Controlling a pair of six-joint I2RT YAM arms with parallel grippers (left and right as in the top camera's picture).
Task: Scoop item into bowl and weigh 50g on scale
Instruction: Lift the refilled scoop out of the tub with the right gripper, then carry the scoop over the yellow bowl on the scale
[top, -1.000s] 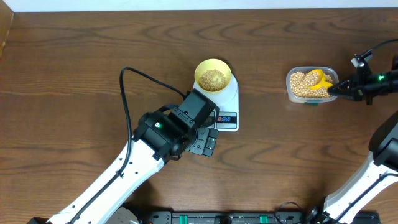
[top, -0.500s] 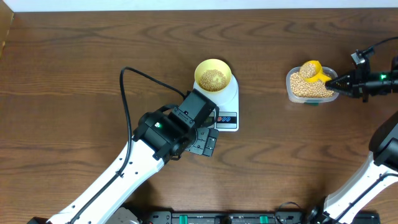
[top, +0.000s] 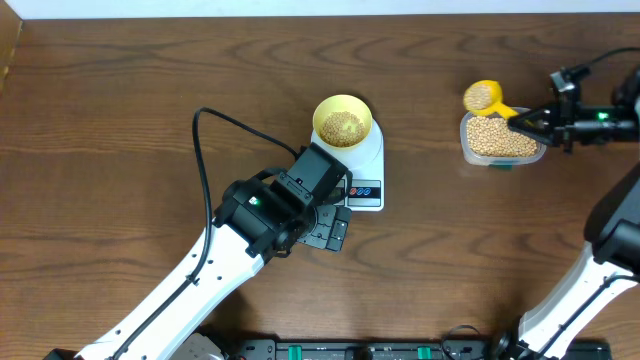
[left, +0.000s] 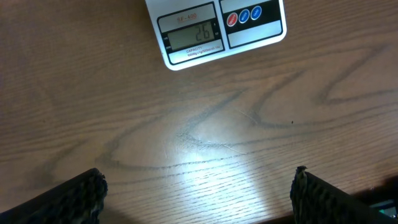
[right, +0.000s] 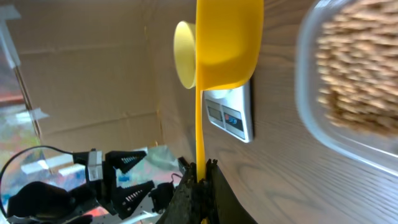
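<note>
The pale-yellow bowl (top: 343, 123) stands on the white scale (top: 366, 190) and holds a layer of tan beans (top: 344, 128). In the left wrist view the scale's display (left: 190, 36) shows lit digits. My right gripper (top: 527, 119) is shut on the handle of a yellow scoop (top: 482, 97), which is full of beans and hangs just past the left rim of the clear tub (top: 502, 141). The right wrist view shows the scoop (right: 227, 43) from below, its thin handle clamped in that gripper (right: 202, 171). My left gripper (left: 198, 190) hovers open over bare table just in front of the scale.
The clear tub of beans (right: 348, 81) sits at the right of the table, roughly a hand's width from the scale (right: 233, 115) and bowl (right: 183, 53). The left arm's black cable (top: 215, 125) loops over the table to the left of the bowl.
The right gripper has lifted the scoop out of the tub with a load of beans and carried it left, past the tub's rim. The left arm has stayed put.
</note>
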